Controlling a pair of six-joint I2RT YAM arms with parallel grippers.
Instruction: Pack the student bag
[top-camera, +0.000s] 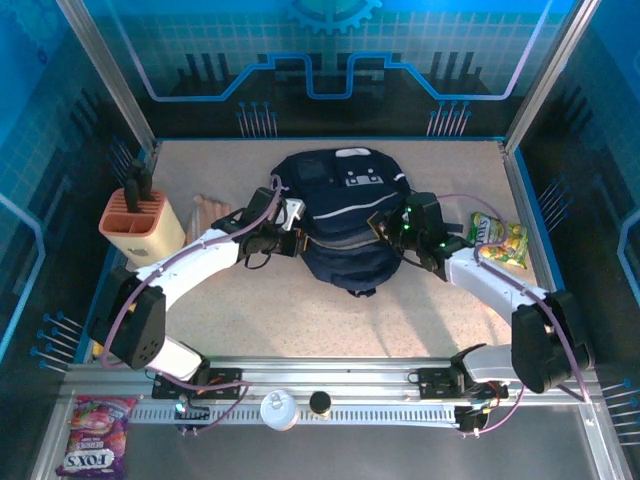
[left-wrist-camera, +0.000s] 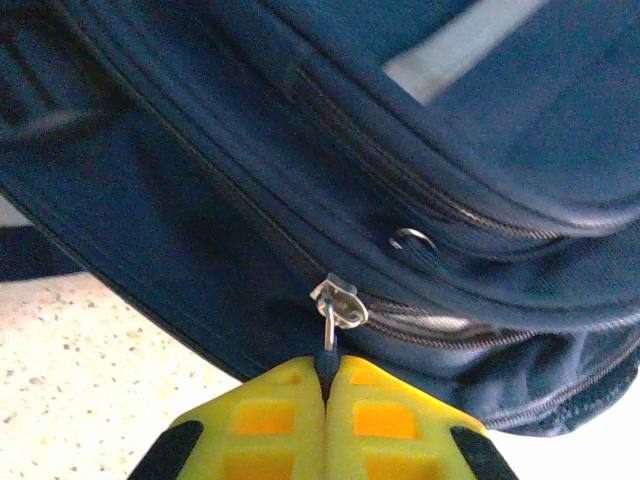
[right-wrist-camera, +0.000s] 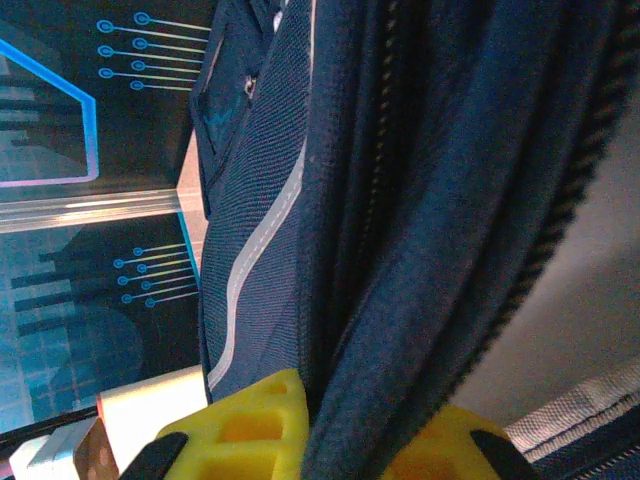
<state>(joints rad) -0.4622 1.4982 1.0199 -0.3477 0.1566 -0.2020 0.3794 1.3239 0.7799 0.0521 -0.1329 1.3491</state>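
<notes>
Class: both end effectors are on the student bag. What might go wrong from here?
1. The left end effector pinches only the thin zipper pull; it may slip out when pulled.
2. The right end effector grips a thick fold of the student bag; if that fold slides free, the whole bag may drag along instead of unzipping.

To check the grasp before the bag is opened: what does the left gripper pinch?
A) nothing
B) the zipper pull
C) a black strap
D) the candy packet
B: the left gripper is shut on the metal zipper pull of the student bag.
</notes>
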